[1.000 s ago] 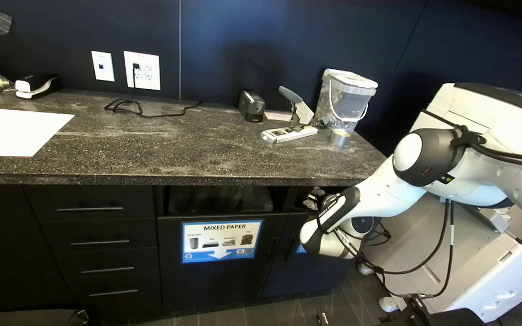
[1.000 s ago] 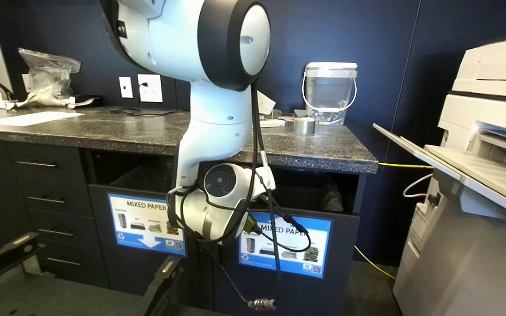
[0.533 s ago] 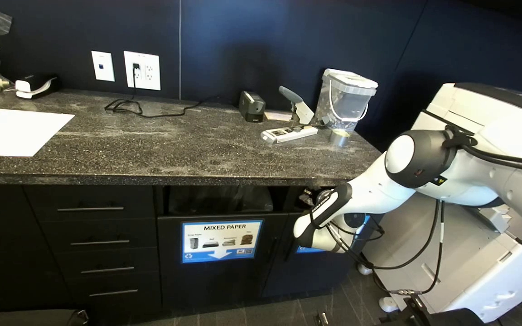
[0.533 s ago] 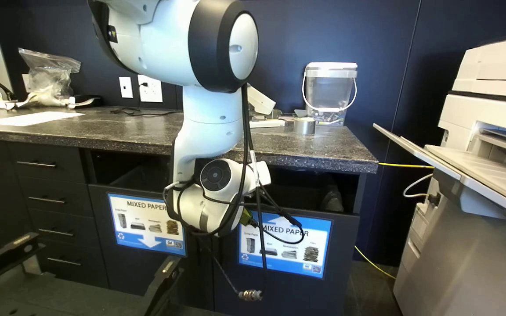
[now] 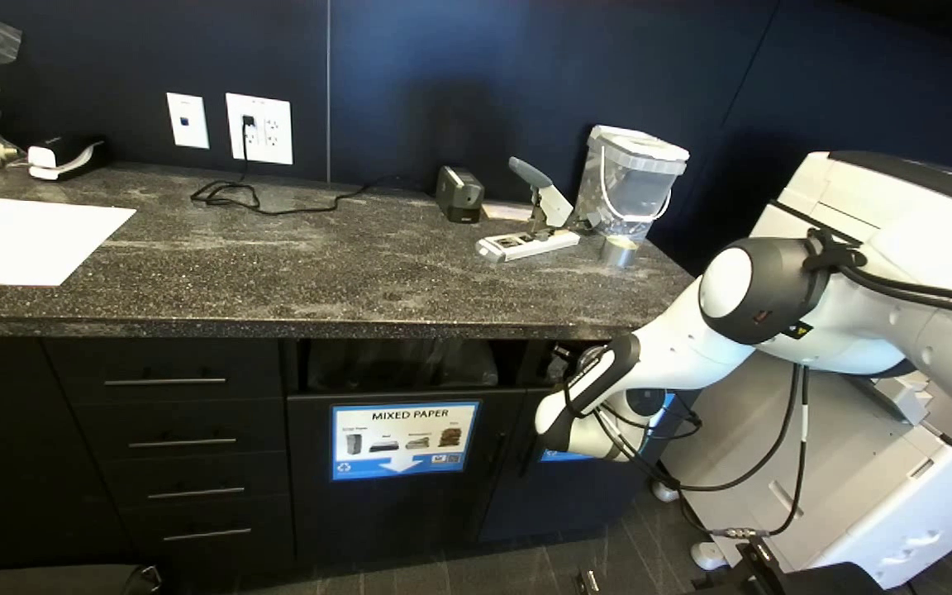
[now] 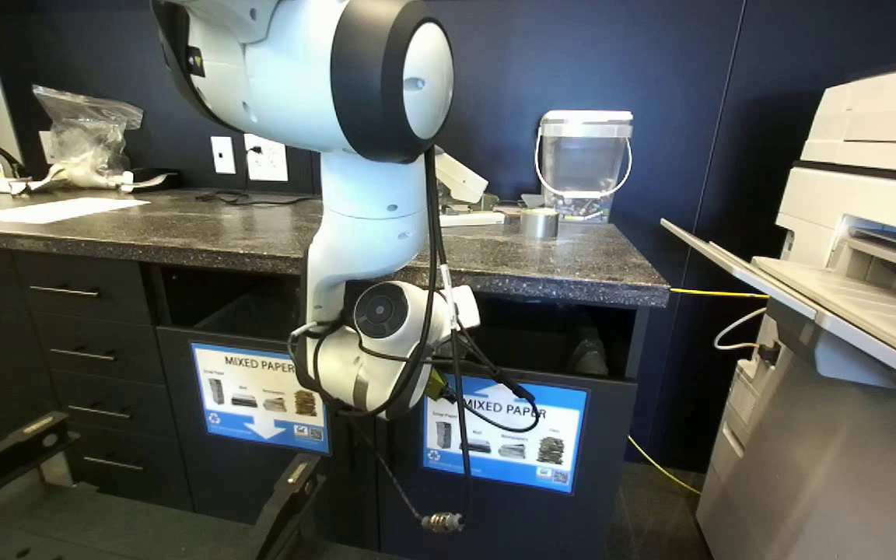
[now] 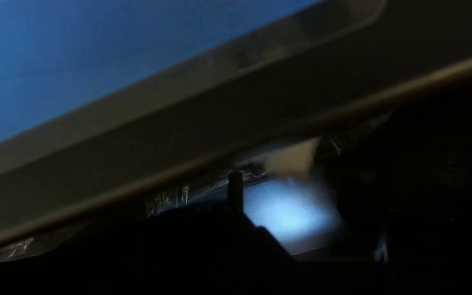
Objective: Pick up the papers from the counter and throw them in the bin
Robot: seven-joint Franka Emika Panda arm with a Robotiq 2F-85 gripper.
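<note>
Black two-finger gripper [image 7: 289, 180] standing parted, seemingly empty; crinkled clear-plastic liner [image 7: 170, 200] lying close, possibly snagging during tilted withdrawal.

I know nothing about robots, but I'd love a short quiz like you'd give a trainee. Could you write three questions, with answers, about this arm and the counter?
1. Multiple choice: what is printed at the top of the blue-bordered sign?
A) MIXED GLASS
B) MIXED PAPER
C) CANS ONLY

2. True or false: the robot arm's wrist hangs lower than the edge of the countertop.

3. Count: how many bar handles show on the stack of black drawers?

Key
1. B.
2. True; it shows that way in both exterior views.
3. Four, one below another.
</note>
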